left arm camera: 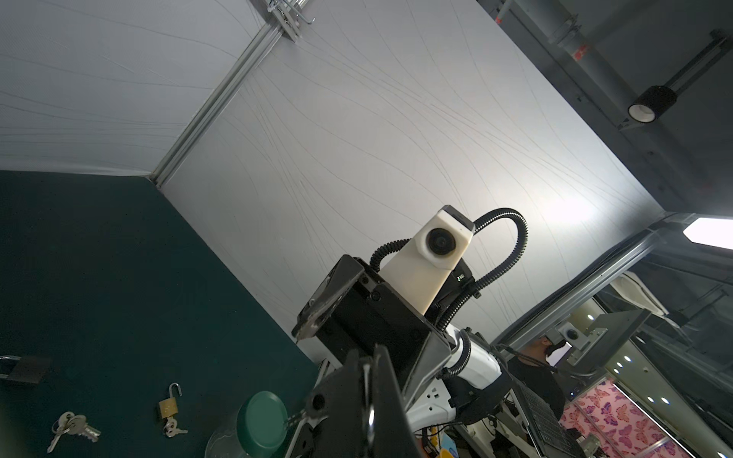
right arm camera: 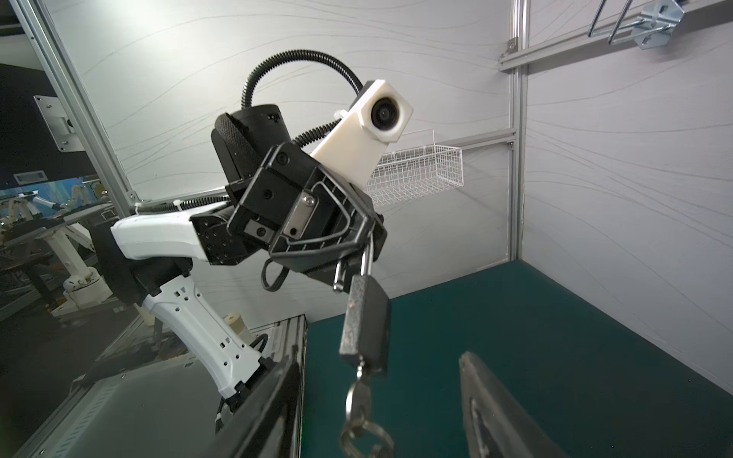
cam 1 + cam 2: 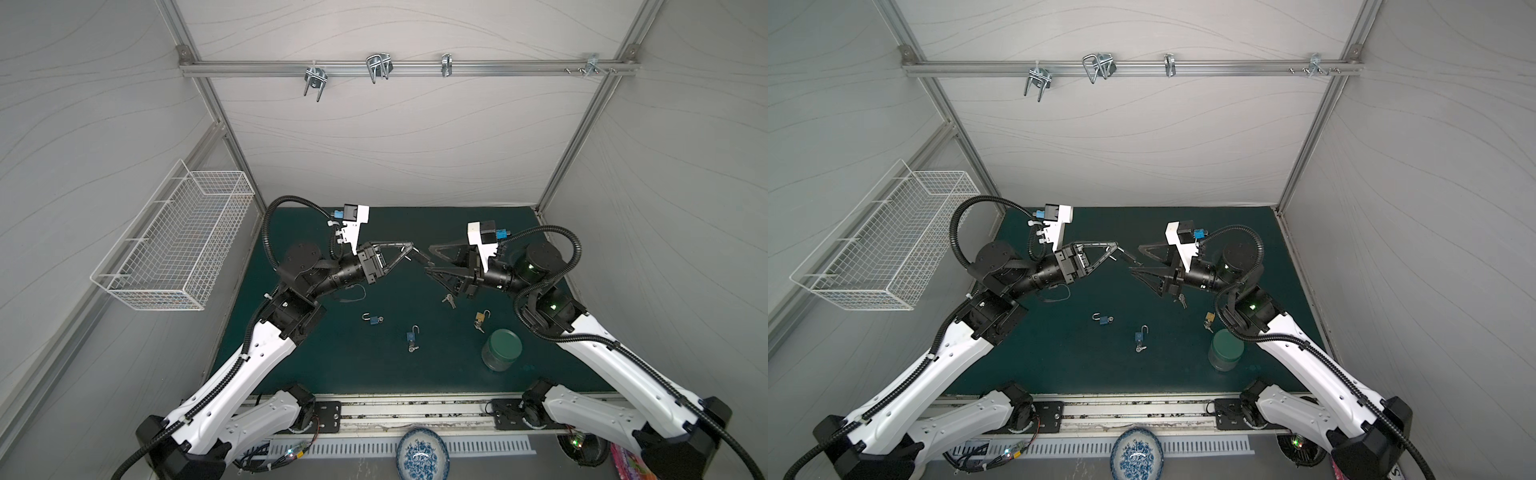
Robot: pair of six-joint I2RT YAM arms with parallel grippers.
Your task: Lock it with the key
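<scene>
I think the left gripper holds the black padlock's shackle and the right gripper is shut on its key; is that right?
Partly: the right gripper is open, fingers apart either side of the key, as the right wrist view shows; the left gripper does hold the shackle.

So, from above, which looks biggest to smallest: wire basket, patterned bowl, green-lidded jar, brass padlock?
In a top view:
wire basket
patterned bowl
green-lidded jar
brass padlock
Bowl and jar look close; the bowl is cut off.
</scene>
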